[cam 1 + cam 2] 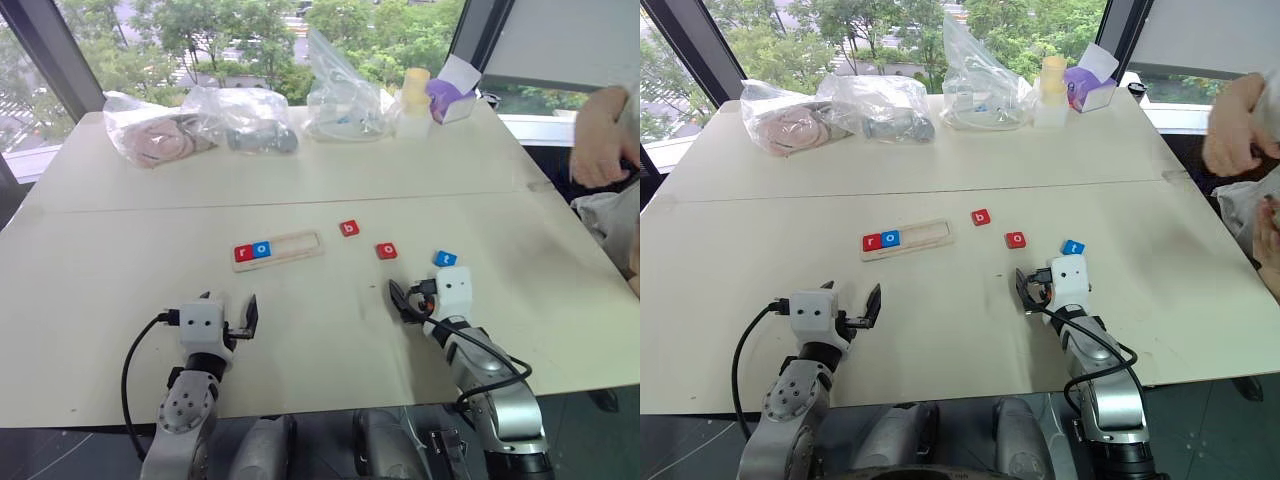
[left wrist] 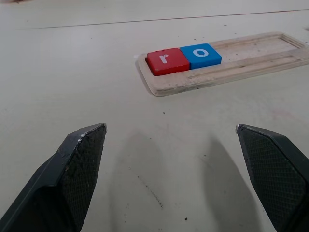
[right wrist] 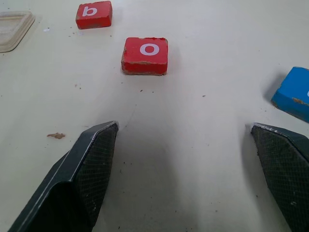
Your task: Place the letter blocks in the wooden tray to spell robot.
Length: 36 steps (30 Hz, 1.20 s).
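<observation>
Left wrist view: 2 black fingers (image 2: pixel 79 179) spread wide apart, holding nothing, above the table (image 2: pixel 72 72).

Both grippers hang over the table with fingers wide apart and nothing in them. The left gripper (image 1: pixel 232 320) is near the wooden tray (image 1: pixel 295 247), on the robot's side of it. The red r block (image 1: pixel 243 253) and the blue o block (image 1: pixel 261 249) sit side by side in the tray's left end. The right gripper (image 3: pixel 186 174) is right of the tray. Past it, right of the tray, lie the red o block (image 3: pixel 145 54), the red b block (image 3: pixel 93 14) and the blue t block (image 1: pixel 445 258).
</observation>
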Available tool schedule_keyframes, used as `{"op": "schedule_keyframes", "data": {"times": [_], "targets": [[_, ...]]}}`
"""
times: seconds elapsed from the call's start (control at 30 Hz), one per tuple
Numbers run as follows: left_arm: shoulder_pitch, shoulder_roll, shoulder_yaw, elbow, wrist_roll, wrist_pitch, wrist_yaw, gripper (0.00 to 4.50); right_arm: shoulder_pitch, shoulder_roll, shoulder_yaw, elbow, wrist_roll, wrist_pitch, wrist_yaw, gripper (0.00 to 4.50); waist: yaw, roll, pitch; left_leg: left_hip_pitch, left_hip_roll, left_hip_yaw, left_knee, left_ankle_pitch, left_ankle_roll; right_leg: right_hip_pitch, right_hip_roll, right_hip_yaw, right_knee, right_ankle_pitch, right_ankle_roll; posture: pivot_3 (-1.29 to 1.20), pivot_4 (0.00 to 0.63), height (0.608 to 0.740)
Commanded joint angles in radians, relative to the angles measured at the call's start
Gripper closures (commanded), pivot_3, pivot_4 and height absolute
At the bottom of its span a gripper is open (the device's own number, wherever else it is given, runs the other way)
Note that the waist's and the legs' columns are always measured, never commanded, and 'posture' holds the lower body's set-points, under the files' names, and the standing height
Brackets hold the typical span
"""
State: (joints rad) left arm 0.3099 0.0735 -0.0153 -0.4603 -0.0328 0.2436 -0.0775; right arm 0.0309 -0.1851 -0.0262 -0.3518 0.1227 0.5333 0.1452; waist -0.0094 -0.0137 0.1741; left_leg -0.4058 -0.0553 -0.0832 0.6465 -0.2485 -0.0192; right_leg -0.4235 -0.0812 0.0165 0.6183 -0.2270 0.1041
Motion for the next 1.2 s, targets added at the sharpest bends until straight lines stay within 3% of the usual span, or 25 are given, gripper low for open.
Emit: {"op": "schedule_keyframes", "data": {"times": [0.03, 0.8, 1.03, 1.2], "targets": [[0.006, 0.009, 0.004, 0.003, -0.002, -0.046, -0.01, 0.0, 0.008, -0.008, -0.002, -0.027, 0.0, -0.002, 0.007, 0.05, 0.0, 0.0, 0.0, 0.0, 0.0, 0.0, 0.0, 0.0, 0.0, 0.0, 0.0, 0.0, 0.0, 0.0, 0.0, 0.0, 0.15, 0.74], [-0.01, -0.003, 0.001, -0.059, 0.002, 0.007, 0.0, 0.0, -0.009, -0.049, 0.016, -0.02, -0.014, -0.032, 0.045, 0.05, 0.0, 0.0, 0.0, 0.0, 0.0, 0.0, 0.0, 0.0, 0.0, 0.0, 0.0, 0.0, 0.0, 0.0, 0.0, 0.0, 0.15, 0.74], [-0.067, 0.076, 0.054, -0.052, -0.049, 0.003, -0.077, 0.0, -0.081, -0.16, 0.031, -0.027, 0.032, -0.038, 0.208, 0.05, -0.001, 0.001, 0.001, 0.0, 0.0, 0.0, 0.0, 0.0, 0.0, 0.0, 0.0, 0.0, 0.0, 0.0, 0.0, 0.0, 0.15, 0.74], [-0.161, 0.231, 0.152, 0.008, -0.208, 0.045, -0.278, 0.0, -0.185, -0.297, 0.05, -0.065, 0.167, 0.076, 0.44, 0.05, -0.001, 0.002, 0.001, 0.0, 0.0, 0.0, 0.0, 0.0, 0.0, 0.0, 0.0, -0.001, 0.0, 0.001, -0.002, 0.0, 0.15, 0.74]]}}
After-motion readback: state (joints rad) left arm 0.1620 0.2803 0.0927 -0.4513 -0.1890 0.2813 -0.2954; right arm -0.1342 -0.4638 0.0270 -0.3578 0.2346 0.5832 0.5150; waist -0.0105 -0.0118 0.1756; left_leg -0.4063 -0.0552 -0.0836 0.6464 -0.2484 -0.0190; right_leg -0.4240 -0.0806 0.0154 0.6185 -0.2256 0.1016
